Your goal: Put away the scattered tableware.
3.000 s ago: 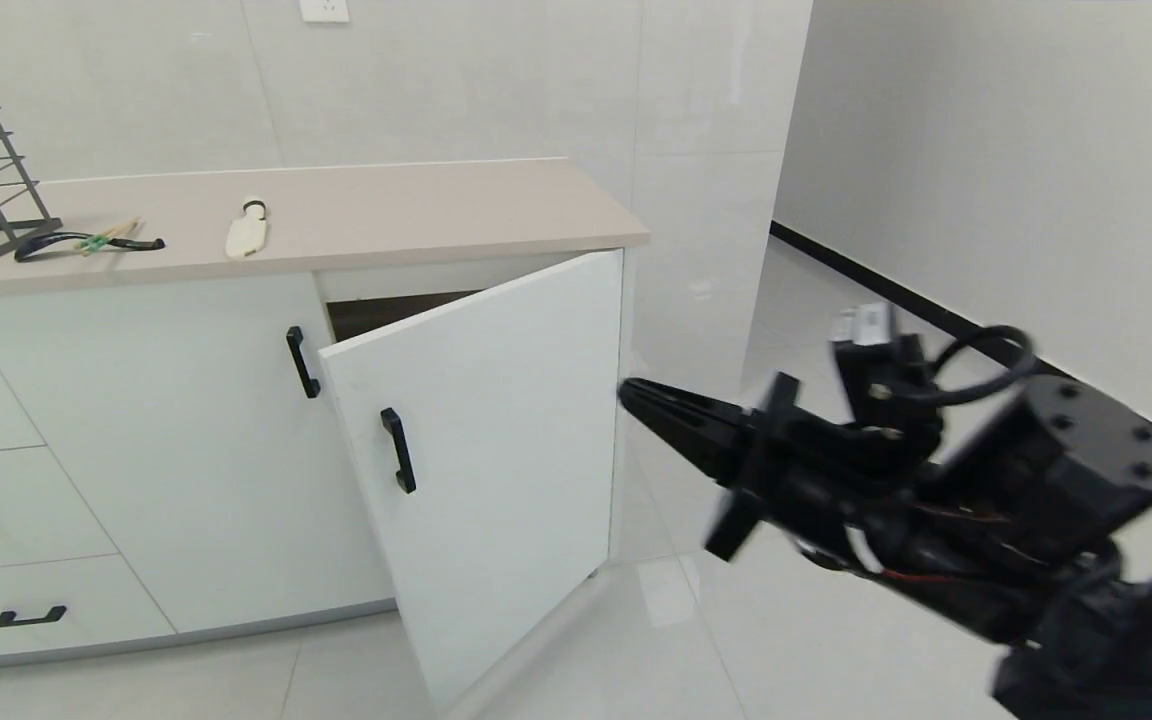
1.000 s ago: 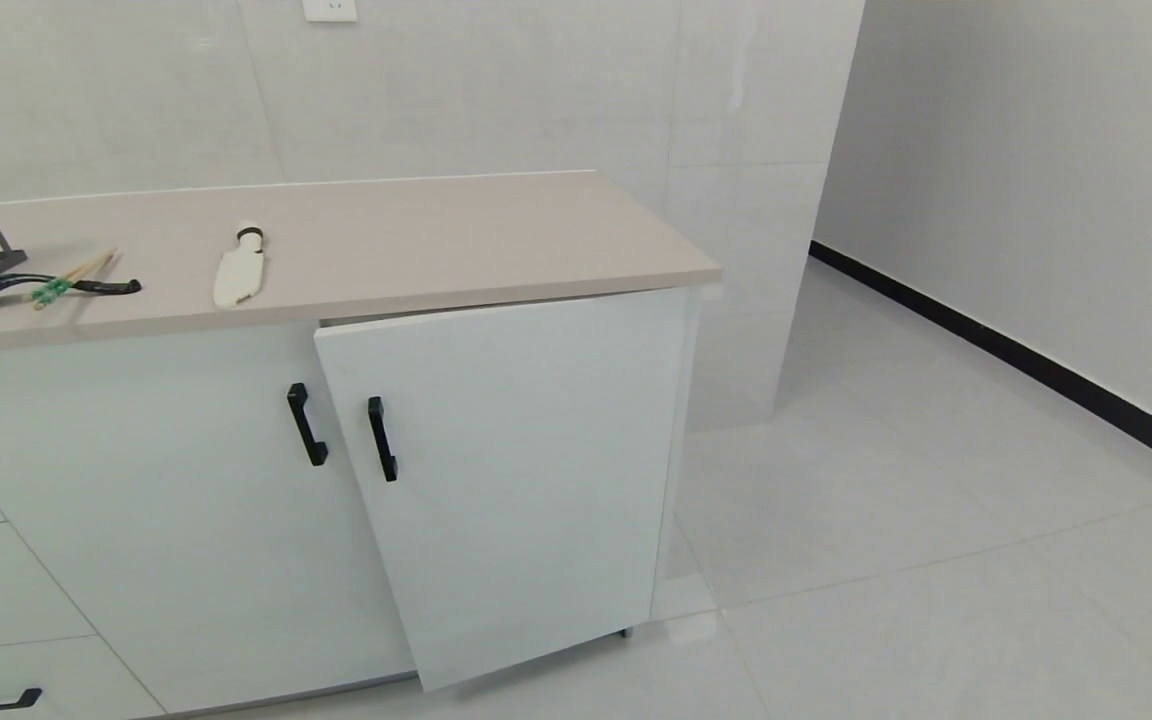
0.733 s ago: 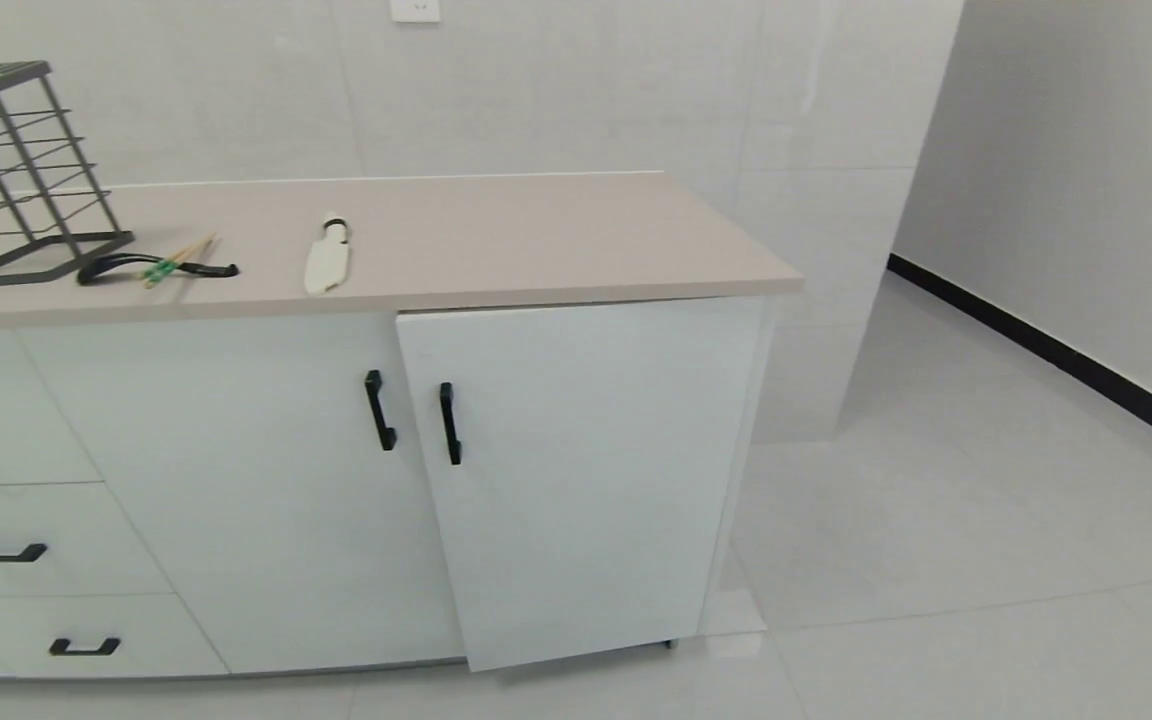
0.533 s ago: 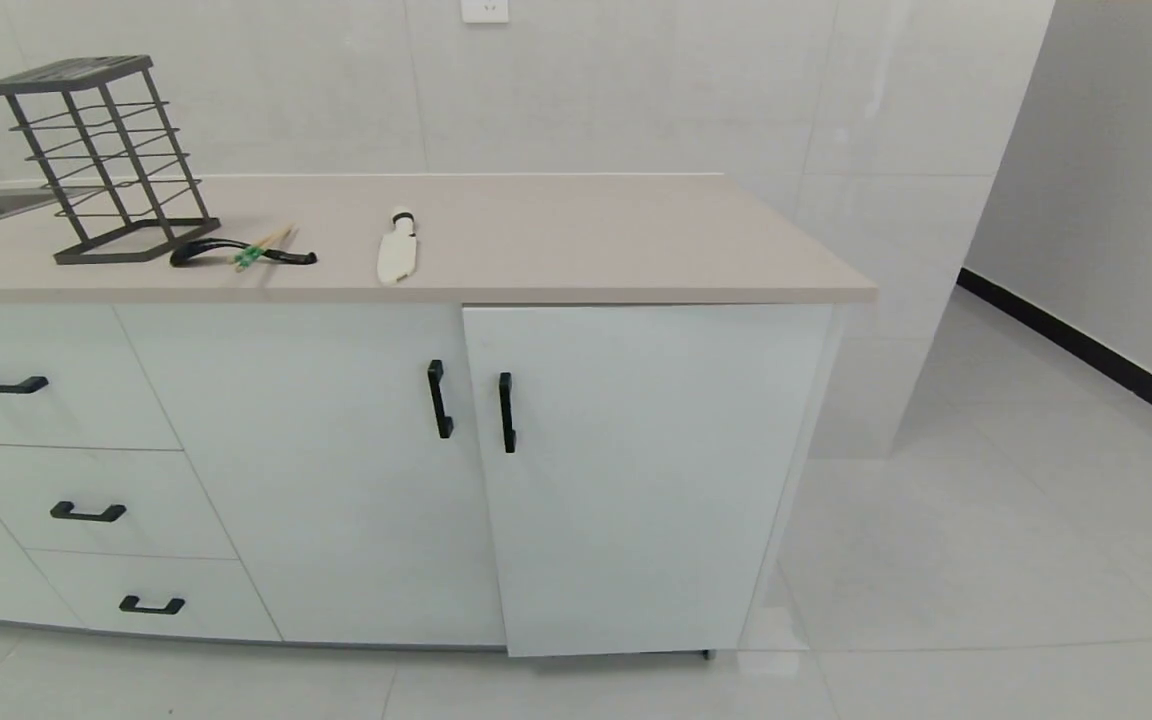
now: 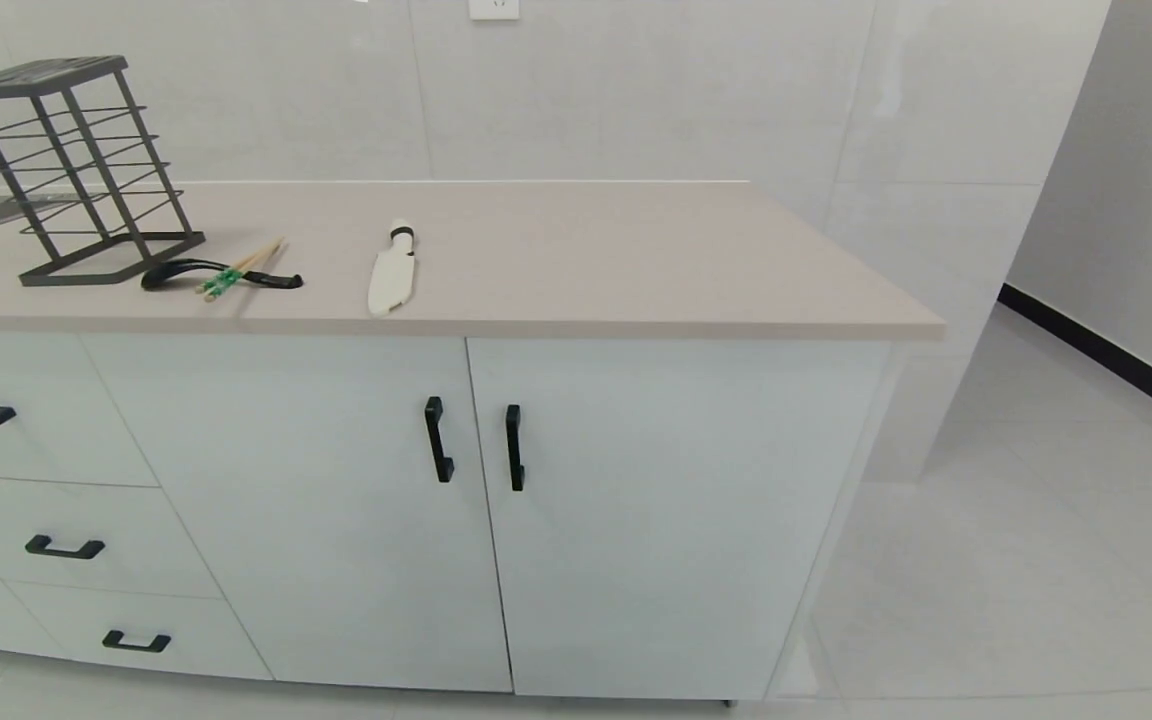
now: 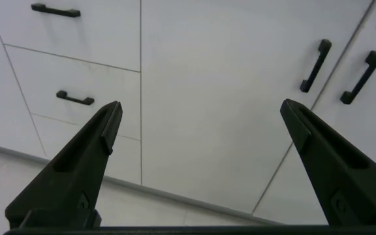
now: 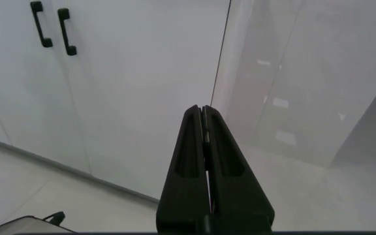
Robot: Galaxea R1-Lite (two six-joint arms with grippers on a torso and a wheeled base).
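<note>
- Countertop (image 5: 586, 250) is carrying all the scattered tableware on its left half, toward the front edge.
- Wire rack (image 5: 76, 170) is standing upright at the far left. It looks stiff and light.
- Left gripper (image 6: 201, 111) is hanging low before the drawers, jaws spread wide and holding nothing. Right gripper (image 7: 202, 112) is facing the cabinet's lower right, jaws pressed together and empty.
- Cream utensil (image 5: 391, 272) is lying flat, apart from the rest. Probably rigid, smooth and slippery; pinching across the narrow end near its black band seems best.
- Black spoon (image 5: 156, 278) is lying just beside the rack's base. Likely light and stiff, so grip it mid-handle.
- Chopsticks (image 5: 256, 258) are crossing the spoon's handle and touching it. Likely very light and prone to rolling; take both at the green bands.
</note>
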